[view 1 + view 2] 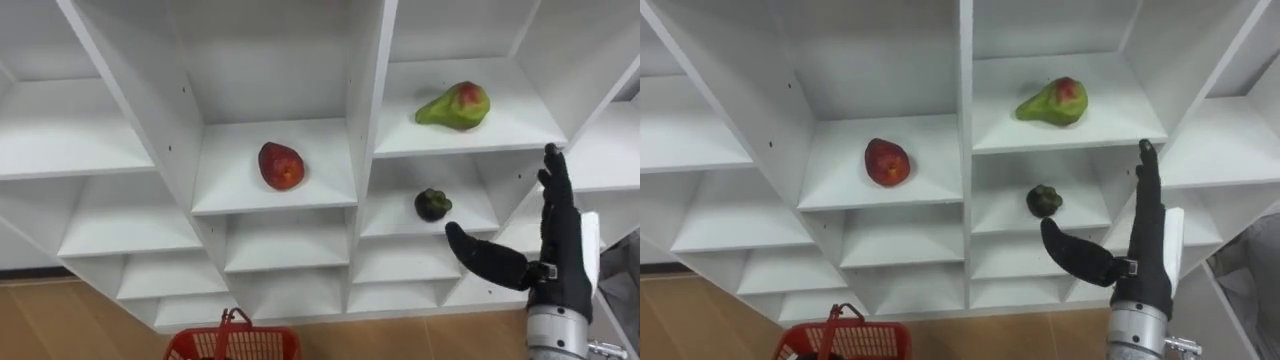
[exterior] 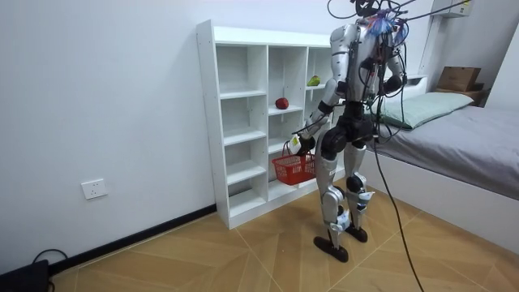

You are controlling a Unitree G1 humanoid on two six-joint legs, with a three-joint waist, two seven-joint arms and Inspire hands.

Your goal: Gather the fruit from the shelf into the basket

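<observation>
A white closet (image 1: pixel 275 195) of open shelves faces me. A red fruit (image 1: pixel 281 166) lies on a middle shelf. In the compartment to its right lies a green and red pear (image 1: pixel 454 106), and one shelf lower a small dark fruit (image 1: pixel 432 204). My right hand (image 1: pixel 560 250) is raised and open, with its fingers straight up and its thumb spread left. It is just right of and below the dark fruit, apart from it. In the room view my left hand (image 2: pixel 302 142) is shut on the handle of a red basket (image 2: pixel 293 168), which hangs low before the closet.
I stand upright close to the closet on a wooden floor. A bed (image 2: pixel 462 138) with a cardboard box (image 2: pixel 458 78) behind it is at the room view's right. The lower shelves (image 1: pixel 285 245) hold nothing. A wall socket (image 2: pixel 94 189) is at the room view's left.
</observation>
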